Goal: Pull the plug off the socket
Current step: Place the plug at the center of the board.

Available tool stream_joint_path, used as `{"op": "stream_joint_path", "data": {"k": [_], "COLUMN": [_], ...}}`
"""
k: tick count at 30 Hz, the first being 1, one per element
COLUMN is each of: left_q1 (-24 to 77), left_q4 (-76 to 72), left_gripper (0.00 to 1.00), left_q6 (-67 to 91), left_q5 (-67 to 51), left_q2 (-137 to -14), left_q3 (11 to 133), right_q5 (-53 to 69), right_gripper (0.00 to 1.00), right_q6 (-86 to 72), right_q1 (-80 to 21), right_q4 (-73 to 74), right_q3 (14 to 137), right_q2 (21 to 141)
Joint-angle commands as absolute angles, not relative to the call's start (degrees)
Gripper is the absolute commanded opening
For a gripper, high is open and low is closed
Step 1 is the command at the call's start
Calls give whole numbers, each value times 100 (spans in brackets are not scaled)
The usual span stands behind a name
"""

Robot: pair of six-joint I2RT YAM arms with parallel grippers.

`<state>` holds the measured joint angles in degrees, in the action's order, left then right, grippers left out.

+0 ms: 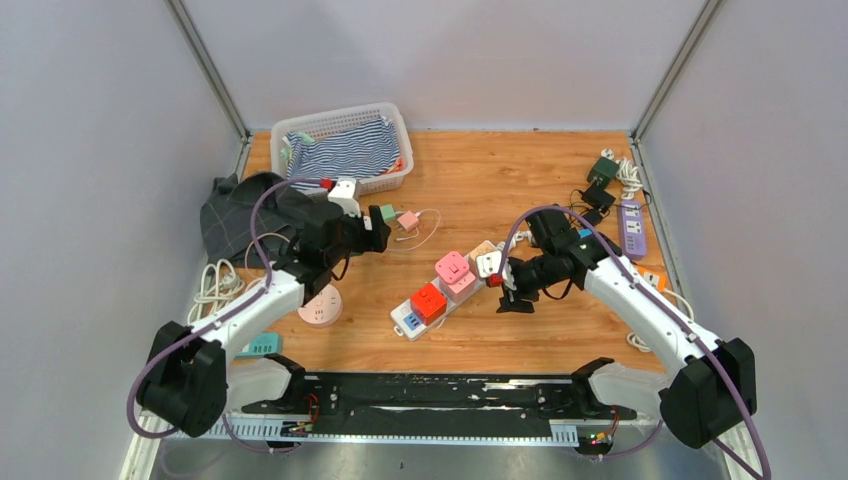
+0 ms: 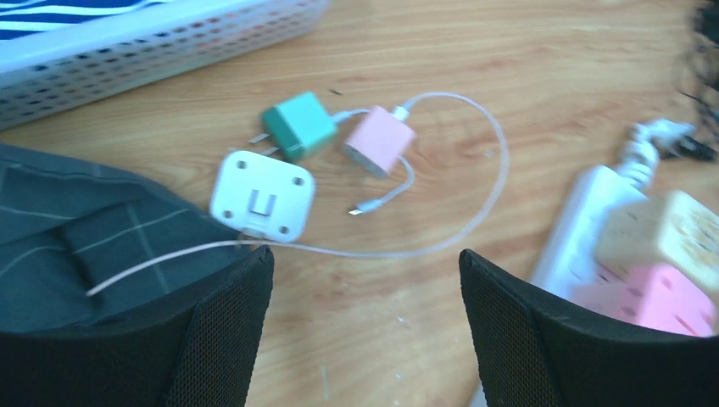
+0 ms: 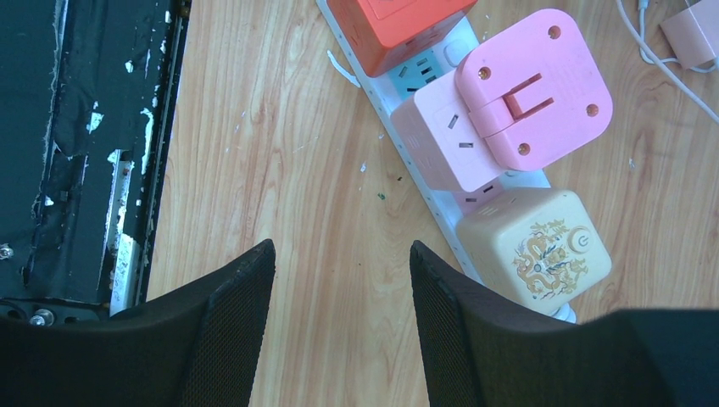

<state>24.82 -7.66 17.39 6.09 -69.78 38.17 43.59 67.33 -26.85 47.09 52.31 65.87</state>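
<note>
A white power strip lies slanted mid-table. A red cube plug, pink cube plugs and a cream cube plug sit in it. My left gripper hangs open and empty above bare wood. A loose white plug lies just beyond its fingertips, at the edge of a dark cloth. My right gripper is open and empty too, well above the wood. Its right finger is close beside the cream plug at the strip's end.
A green charger and a pink charger with a looping cable lie past the white plug. A white basket of striped cloth stands at the back left. The dark cloth, a round socket, a purple strip and black adapters ring the edges.
</note>
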Motion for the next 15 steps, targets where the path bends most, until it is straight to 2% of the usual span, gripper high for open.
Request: {"op": "stream_joint_path", "data": {"k": [1,9,15], "left_q1": [2442,2485,2744], "left_q4": [-1119,-1711,-2287], "left_gripper": [82,82,82], "left_q6": [1890,2122,2397], "left_q5": [-799,-1785,-2223], "left_q2": [-6385,-5204,-4827], "left_q3": [3362,2430,1905], "right_q5": [4675,4848,4894], "right_gripper": [62,62,62], "right_q6": [6853,6951,7003], "right_q1": [-2599,-2600,-2603], "right_q4": [4782,4776,4734], "right_q3": [5126,5072,5024], "right_q2": [6592,6547,6542]}}
